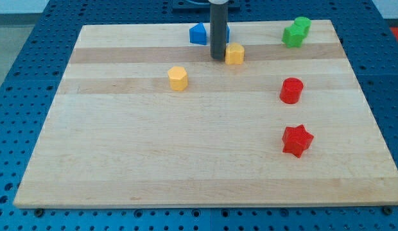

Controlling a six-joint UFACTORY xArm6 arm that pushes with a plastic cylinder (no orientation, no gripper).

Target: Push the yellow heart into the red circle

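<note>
The yellow heart [235, 54] lies near the view's top, middle. My tip [217, 58] is right at its left side, touching or nearly touching it. The red circle [291, 90] lies to the right and lower, about a hand's width from the heart. The rod rises straight up from the tip and partly hides a blue block [198, 33] behind it.
A yellow hexagon [178, 78] lies left of the tip. A red star [297, 140] lies below the red circle. Two green blocks [296, 31] sit together at the top right. The wooden board [186, 160] ends close behind the blue block.
</note>
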